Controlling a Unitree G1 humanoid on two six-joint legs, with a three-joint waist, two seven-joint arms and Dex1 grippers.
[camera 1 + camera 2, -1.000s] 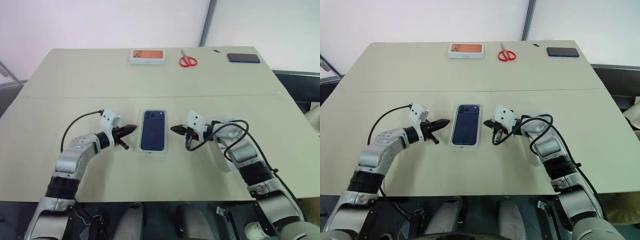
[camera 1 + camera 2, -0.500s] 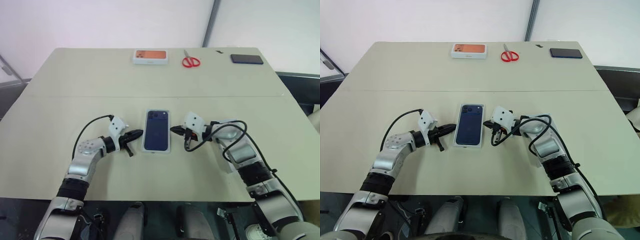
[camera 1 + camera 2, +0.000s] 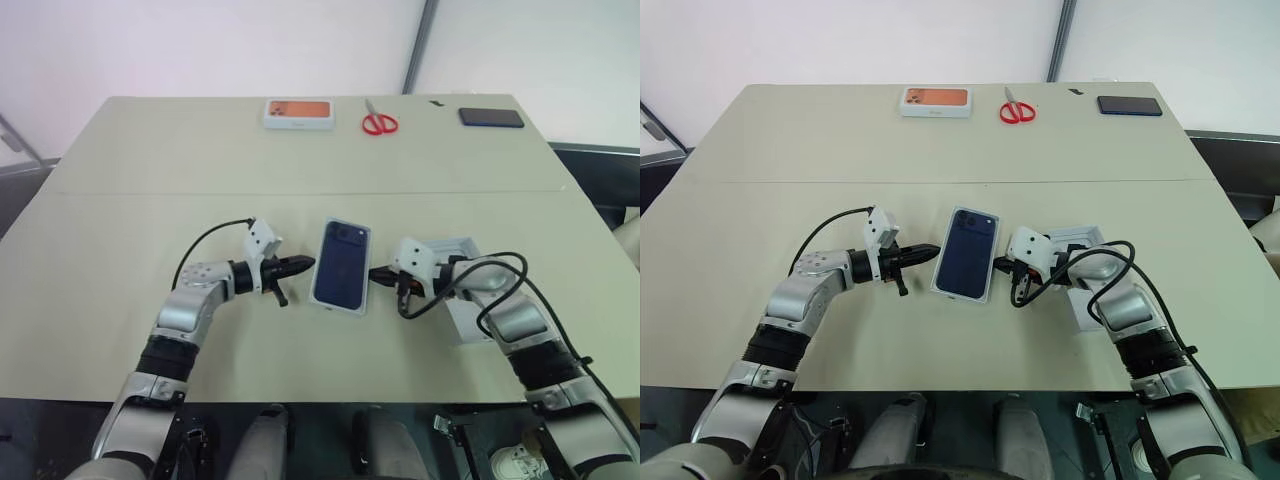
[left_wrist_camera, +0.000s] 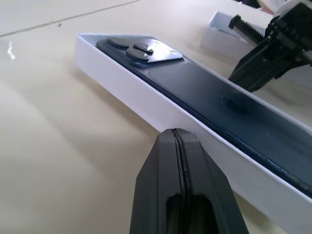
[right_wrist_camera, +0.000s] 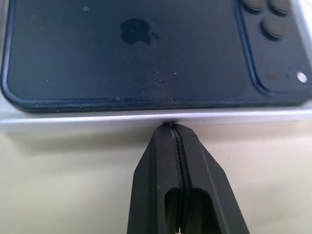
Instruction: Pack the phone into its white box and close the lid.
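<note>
Sitting in the near middle of the table [image 3: 120,220], the phone [image 3: 341,277] is already lying camera-side up inside the white box [image 3: 322,300], its dark back filling the shallow tray. That part of the packing looks done. The lid [image 3: 462,300] is not yet on; a white piece that appears to be it is lying just past the right arm, partly hidden, so I cannot be sure of its face.

The left end effector [image 3: 304,264] is pressing its closed fingertips toward the tray's left long wall, touching or just short of it. The right end effector [image 3: 378,275], fingers also pinched together and holding nothing, is meeting the opposite long wall, as its wrist view shows the tips against the white edge.

Compared with a second ago, the tray and phone are lying further toward the robot's right and are now turned at a slant, top end leaning right, where before they were lying nearly square to the table edge. Both arms have shifted rightward with it.

Further back, along the far edge, a white box with an orange picture [image 3: 298,112], red scissors [image 3: 379,121] and a black phone [image 3: 490,117] are lying untouched.
</note>
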